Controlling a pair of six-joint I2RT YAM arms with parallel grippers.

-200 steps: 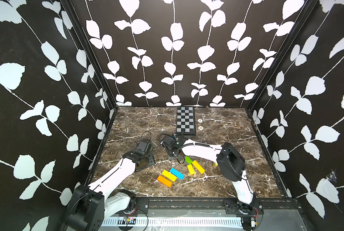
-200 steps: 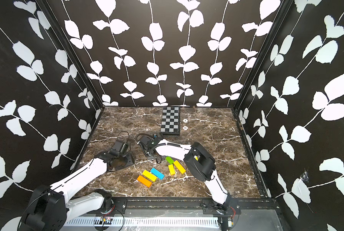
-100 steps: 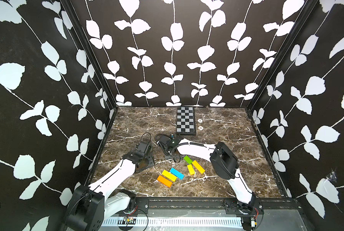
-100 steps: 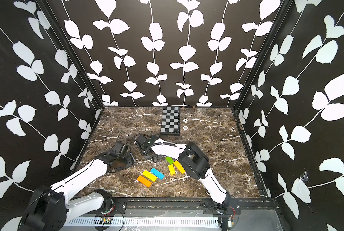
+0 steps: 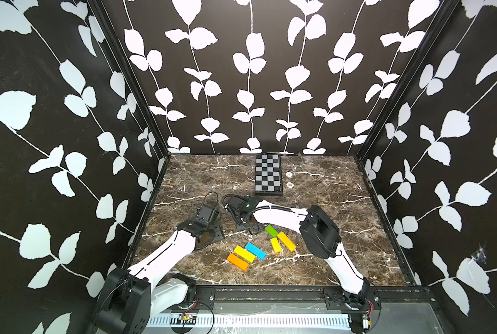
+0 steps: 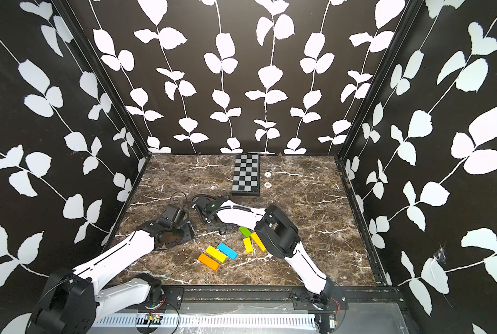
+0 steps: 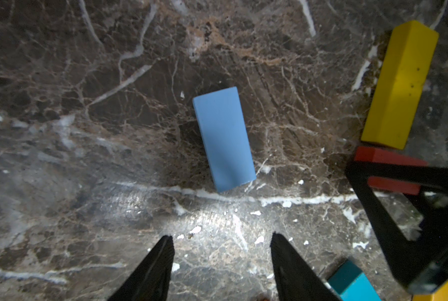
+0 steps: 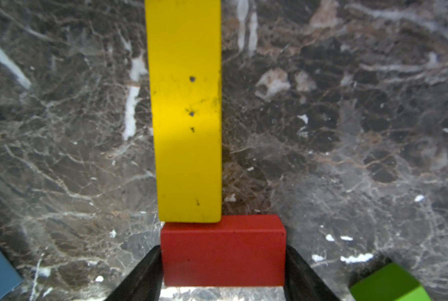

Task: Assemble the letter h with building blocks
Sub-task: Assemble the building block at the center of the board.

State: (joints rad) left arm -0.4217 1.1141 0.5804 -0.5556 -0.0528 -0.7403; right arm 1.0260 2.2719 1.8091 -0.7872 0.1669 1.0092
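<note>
Nearest the near edge, both top views are showing six loose building blocks (image 6: 214, 254) lying flat on the tabletop (image 5: 342, 208). An orange bar (image 5: 238, 262), a yellow bar (image 5: 244, 254) and a blue bar (image 5: 255, 250) are lying side by side. Just beyond them, a short yellow block (image 5: 275, 245), an amber bar (image 5: 286, 241) and a green block (image 5: 271, 230) are sitting beside the right arm (image 5: 282, 217).

The wrist views are revealing what the arms are hiding from above. The right end effector (image 8: 221, 247) is pressing its fingers against both short ends of a red block (image 8: 222, 263), which is resting flat. The left end effector (image 7: 221, 236) is hanging part-open and empty over bare marble, with a pale blue block (image 7: 224, 139) lying ahead of its tips, apart from them.

The letter h (image 8: 189, 208) is only begun. A long yellow bar (image 8: 186, 104), glossy and speckled with dark nicks, is butting its end against the red block's long side, and the red block is jutting out to one side. It is lying about midway between the near and far edges, nearer the left edge.

The tabletop is showing brown marble with white veins. A checkered board (image 5: 268, 174) is sitting against the far edge with two small white discs (image 5: 289, 174) beside it. Black walls (image 5: 68, 115) printed with white leaves are enclosing three sides.
</note>
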